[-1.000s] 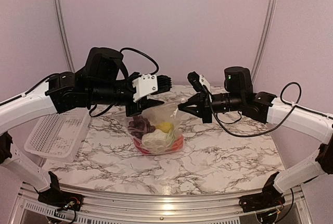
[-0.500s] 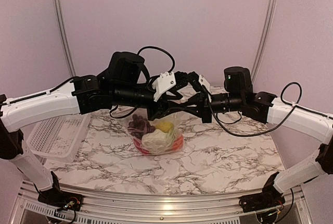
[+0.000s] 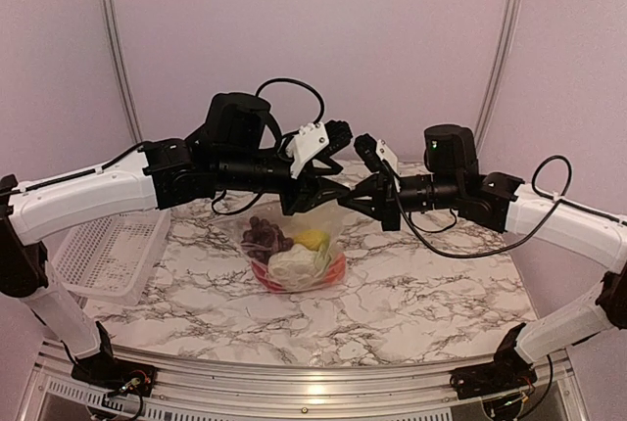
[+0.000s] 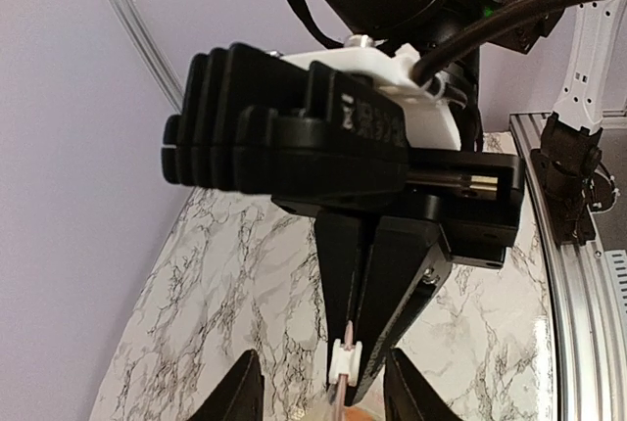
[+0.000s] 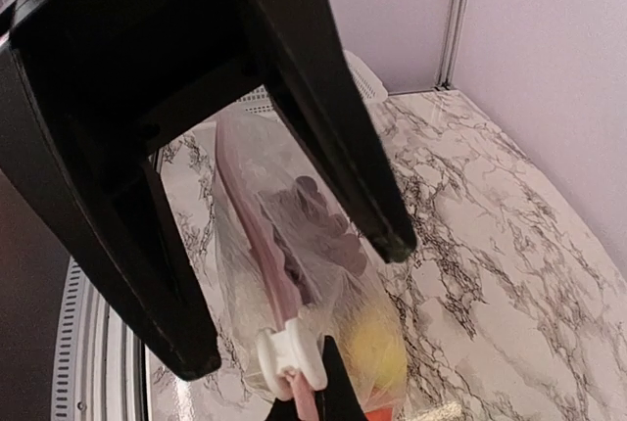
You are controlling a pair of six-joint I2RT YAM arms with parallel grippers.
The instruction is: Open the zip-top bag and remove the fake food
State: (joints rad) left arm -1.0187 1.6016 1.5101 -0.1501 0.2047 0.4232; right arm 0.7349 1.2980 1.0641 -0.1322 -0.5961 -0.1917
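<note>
**Top view:** My two arms meet above the middle of the bench (image 3: 421, 294). The right end effector (image 3: 345, 202) is clamped on the top edge of the bag (image 3: 294, 245). The bag's belly, full of food (image 3: 292, 262), looks to rest on the bench. The left end effector (image 3: 315, 194) hovers at that same edge, right beside its partner. A basket (image 3: 103, 250) sits at far left, well apart.

**Left wrist:** The left arm's own fingers (image 4: 238, 394) are spread wide and hold nothing, one on either side of the bag's top. Between them, the right arm's fingers are pressed together on the white slider (image 4: 343, 359).

**Right wrist:** The pink zip strip (image 5: 257, 245) runs away from the slider. The left arm's black fingers straddle the strip and, as far as I can tell, do not touch it. Purple and yellow pieces show through the plastic.

My reading is that the step in hand is anchoring the strip so the slider can run. I would close the left on the strip just beside the slider, not on it, and grip squarely. Then I would draw the right away along the strip's line. Keeping the bag low would leave the food's weight on the bench.
</note>
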